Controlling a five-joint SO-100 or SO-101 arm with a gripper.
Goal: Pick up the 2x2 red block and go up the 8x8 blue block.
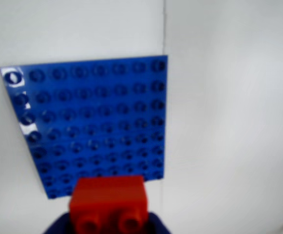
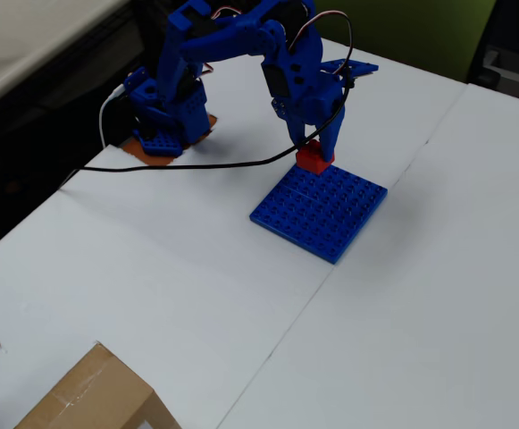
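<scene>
Showing the red block (image 2: 313,157) held between the fingers of the gripper (image 2: 314,154), the overhead view places it at the plate's far edge, the edge nearest the arm's base. The block does not touch the blue plate (image 2: 322,210) but hangs well above it.

Wrist view: the block (image 1: 108,201) fills the lower centre, its round studs facing the camera, with dark blue gripper parts (image 1: 156,225) at either side of it along the bottom edge. Beyond it lies the plate (image 1: 92,122), flat, studs in even rows, with bright glare on a few studs near its upper left corner. The plate's right edge runs just beside a thin seam (image 1: 163,29) in the white table (image 1: 229,122).

Overhead view: the plate sits turned like a diamond on the table (image 2: 152,286), left of the seam (image 2: 286,331) that crosses the surface diagonally. The blue arm (image 2: 241,45) bends over from its base (image 2: 165,121), which stands on an orange pad (image 2: 147,152) near the table's far left edge. A black cable (image 2: 196,165) trails from the arm across the table. A cardboard box (image 2: 94,398) occupies the lower left corner; its contents are not visible.
</scene>
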